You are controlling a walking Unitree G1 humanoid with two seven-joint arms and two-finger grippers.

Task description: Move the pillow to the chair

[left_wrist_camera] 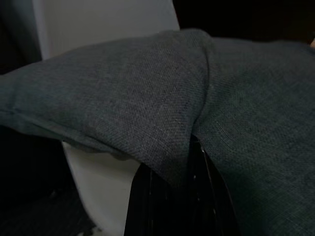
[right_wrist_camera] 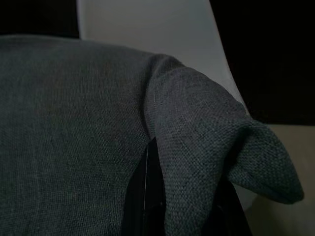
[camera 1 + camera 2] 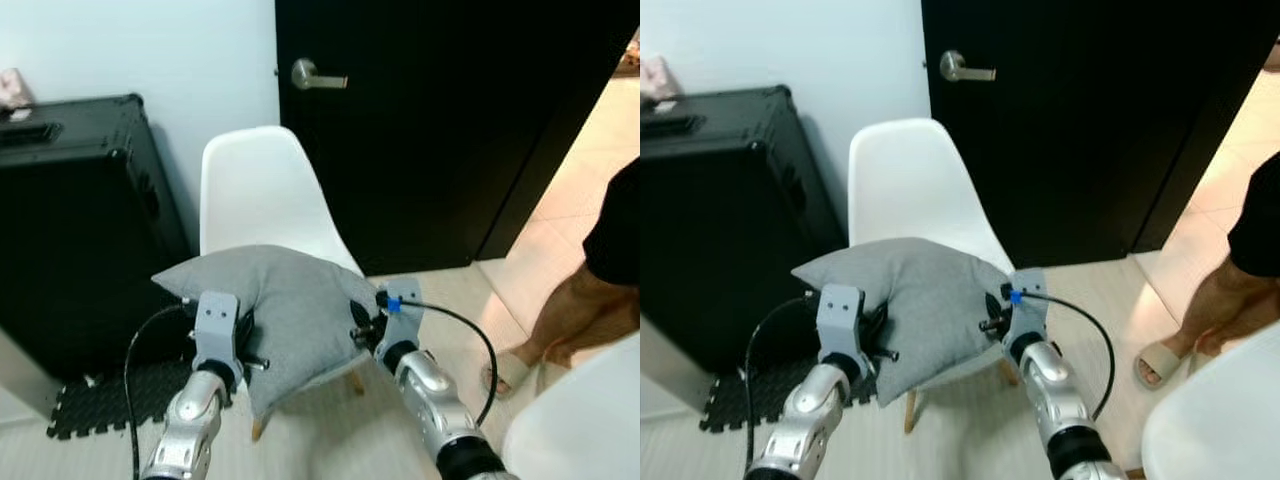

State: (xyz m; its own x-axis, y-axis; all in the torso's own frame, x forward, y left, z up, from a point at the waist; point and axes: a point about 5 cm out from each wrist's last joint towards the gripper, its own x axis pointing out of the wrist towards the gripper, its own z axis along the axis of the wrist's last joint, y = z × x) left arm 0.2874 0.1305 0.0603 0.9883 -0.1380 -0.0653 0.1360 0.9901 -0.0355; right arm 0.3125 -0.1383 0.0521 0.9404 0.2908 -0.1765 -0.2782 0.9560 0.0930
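Note:
A grey pillow hangs between my two arms just above the seat of a white chair. At the pillow's left side my left gripper is shut on its fabric. My right gripper is shut on the pillow's right edge. In the left wrist view the grey cloth folds over the dark fingers, with the chair's white back behind. The right wrist view has the pillow draped over the black fingers. The chair seat is mostly hidden under the pillow.
A large black case stands to the left of the chair on a black foam mat. Behind is a black door with a silver handle. A person's leg and sandalled foot stand at the right, by a white surface.

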